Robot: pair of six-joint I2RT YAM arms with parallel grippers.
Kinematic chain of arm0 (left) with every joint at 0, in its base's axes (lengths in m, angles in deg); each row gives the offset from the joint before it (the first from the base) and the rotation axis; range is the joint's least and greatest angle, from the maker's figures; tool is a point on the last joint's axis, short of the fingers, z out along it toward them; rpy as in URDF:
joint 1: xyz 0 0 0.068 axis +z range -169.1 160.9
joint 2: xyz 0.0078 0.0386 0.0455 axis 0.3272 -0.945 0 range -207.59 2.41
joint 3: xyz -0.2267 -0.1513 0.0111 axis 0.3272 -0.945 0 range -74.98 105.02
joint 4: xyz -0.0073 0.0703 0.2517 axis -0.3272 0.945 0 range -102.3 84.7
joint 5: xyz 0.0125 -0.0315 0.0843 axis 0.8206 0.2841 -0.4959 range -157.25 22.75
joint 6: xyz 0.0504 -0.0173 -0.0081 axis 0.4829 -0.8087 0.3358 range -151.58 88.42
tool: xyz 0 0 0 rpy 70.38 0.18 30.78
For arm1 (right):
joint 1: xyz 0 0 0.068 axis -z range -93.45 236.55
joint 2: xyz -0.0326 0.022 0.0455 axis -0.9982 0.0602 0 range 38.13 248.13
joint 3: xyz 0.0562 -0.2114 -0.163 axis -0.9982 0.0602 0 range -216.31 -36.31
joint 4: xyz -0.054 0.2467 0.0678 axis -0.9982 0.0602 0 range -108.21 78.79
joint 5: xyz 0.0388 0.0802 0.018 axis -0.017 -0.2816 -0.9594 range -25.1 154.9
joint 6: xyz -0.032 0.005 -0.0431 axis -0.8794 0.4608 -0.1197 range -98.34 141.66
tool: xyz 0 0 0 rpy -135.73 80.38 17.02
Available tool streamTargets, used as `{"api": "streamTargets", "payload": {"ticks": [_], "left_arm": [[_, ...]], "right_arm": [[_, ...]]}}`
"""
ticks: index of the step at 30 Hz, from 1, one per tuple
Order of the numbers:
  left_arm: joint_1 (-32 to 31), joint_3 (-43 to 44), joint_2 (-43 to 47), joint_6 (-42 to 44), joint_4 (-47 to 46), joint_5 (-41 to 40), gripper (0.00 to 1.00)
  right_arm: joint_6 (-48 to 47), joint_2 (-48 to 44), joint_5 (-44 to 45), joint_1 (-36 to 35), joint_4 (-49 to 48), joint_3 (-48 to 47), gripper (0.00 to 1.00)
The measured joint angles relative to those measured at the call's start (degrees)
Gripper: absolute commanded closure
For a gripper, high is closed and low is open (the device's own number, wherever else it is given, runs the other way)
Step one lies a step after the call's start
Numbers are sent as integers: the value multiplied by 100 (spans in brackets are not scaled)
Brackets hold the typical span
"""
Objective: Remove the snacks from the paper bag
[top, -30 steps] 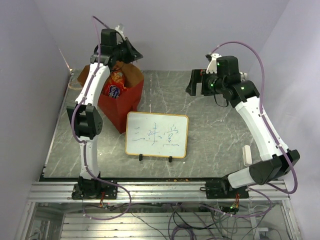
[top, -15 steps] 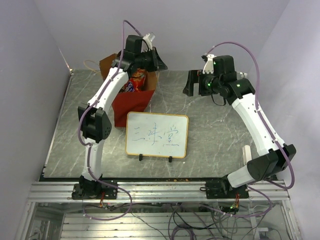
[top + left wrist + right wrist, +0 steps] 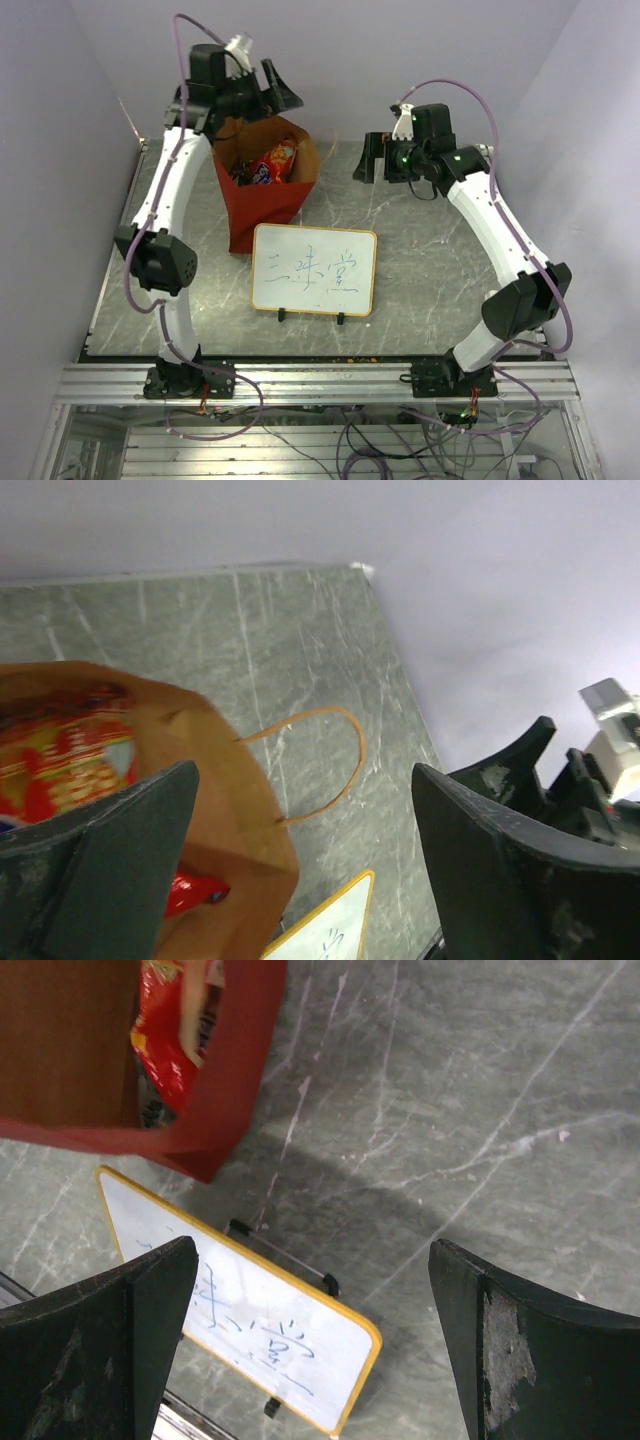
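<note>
Your left gripper (image 3: 280,93) is springing wide open and holding nothing: it's letting go of the bag (image 3: 262,205). Bag's standing upper left of centre, with snacks (image 3: 272,162) sitting inside. Right gripper (image 3: 366,162) is hanging open, empty. Nothing's coming out yet.

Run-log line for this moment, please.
left gripper: open, empty, over paper bag | right gripper: open, empty | red chip bag: inside bag

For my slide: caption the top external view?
Left tool and right tool, both open, hover near the tall red paper bag holding a red crinkly chip bag, behind a gold-framed whiteboard.
</note>
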State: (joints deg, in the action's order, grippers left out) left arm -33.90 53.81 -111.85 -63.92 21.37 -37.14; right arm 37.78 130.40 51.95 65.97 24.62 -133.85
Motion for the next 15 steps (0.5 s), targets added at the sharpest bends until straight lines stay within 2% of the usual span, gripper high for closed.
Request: {"api": "streamTargets", "payload": {"ticks": [7, 15], "left_arm": [[625, 122, 431, 98, 476, 4, 1], [1211, 2, 817, 63, 905, -116, 1]], "right_arm": [[140, 901, -315, 0, -264, -859, 0], [691, 1947, -957, -31, -866, -1735, 9]]}}
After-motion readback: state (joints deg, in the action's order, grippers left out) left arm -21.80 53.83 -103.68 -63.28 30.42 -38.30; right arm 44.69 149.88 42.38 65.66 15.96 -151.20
